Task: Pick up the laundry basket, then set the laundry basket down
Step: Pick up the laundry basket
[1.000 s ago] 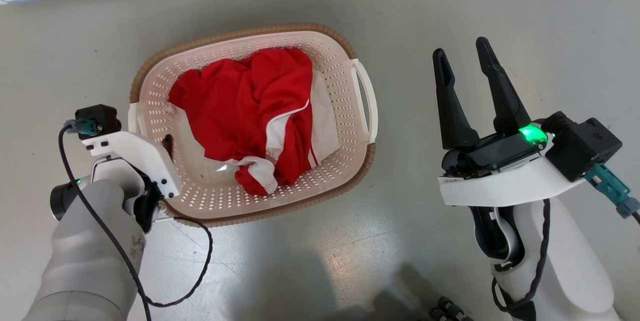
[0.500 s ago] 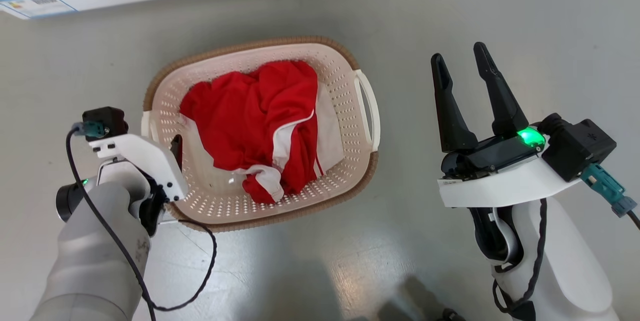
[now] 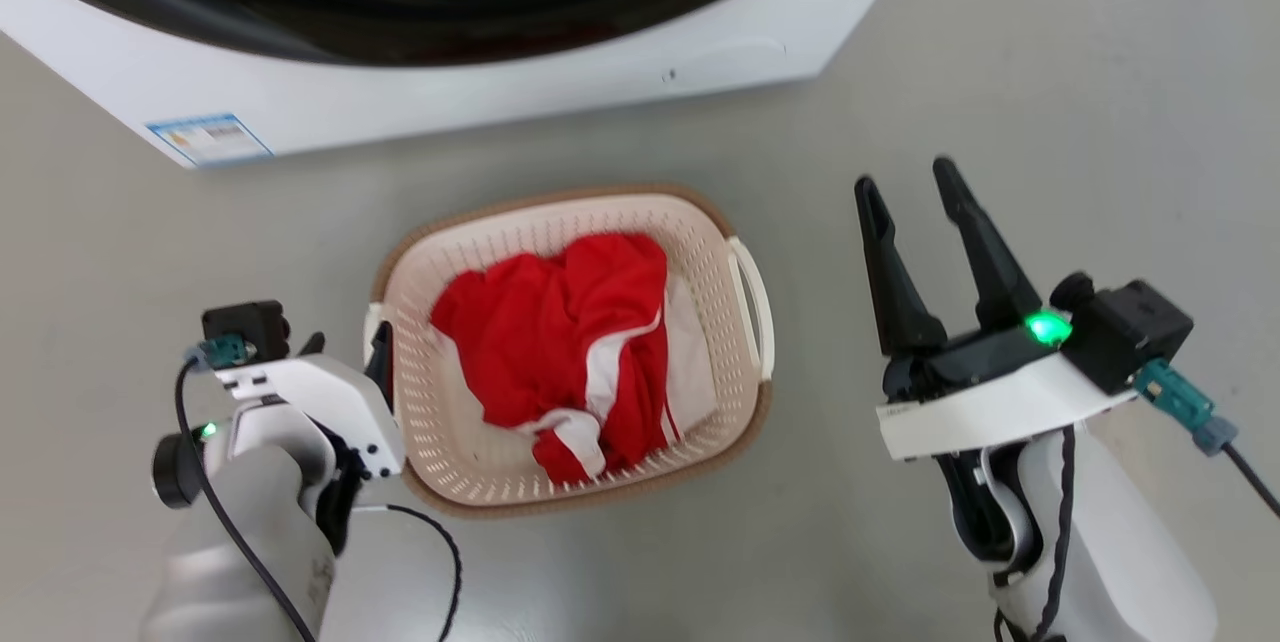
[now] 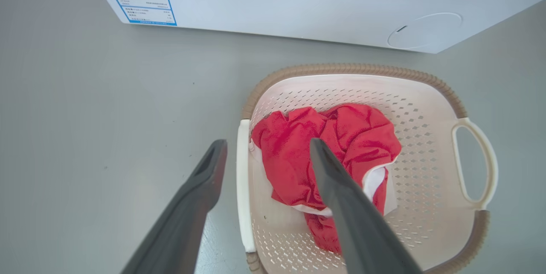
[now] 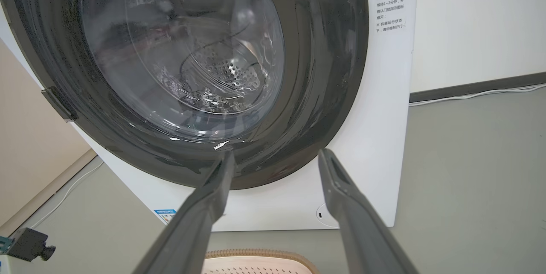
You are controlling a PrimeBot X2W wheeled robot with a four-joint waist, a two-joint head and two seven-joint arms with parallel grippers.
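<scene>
Site: the laundry basket (image 3: 560, 195) sits on the floor (image 3: 1000, 42), just in front of the washing machine (image 3: 500, 102); a red-and-white garment (image 3: 560, 342) lies heaped inside.

Long axis: runs across the robot's front from handle to handle, a little skewed, far end turned slightly toward the machine.

Key relation: the left gripper has risen off the basket's left handle (image 4: 243, 188), with its two fingers now above and beside the basket's left end.

Left gripper: spread wide, grasping nothing. Both fingers are clear of the handle.

Right gripper (image 3: 905, 180): spread wide and empty, well apart from the right handle (image 3: 752, 307), pointing at the machine's door.

Nearer arm: left, by a wide margin.

Step (judgement): no grip on the basket. With the left gripper open and risen off the handle, the set-down looks already done.

Next move (judgement): none needed on the basket; another lift would need the jaws closed squarely on the left handle. Held at one end only, the basket would likely tip toward its free end.
</scene>
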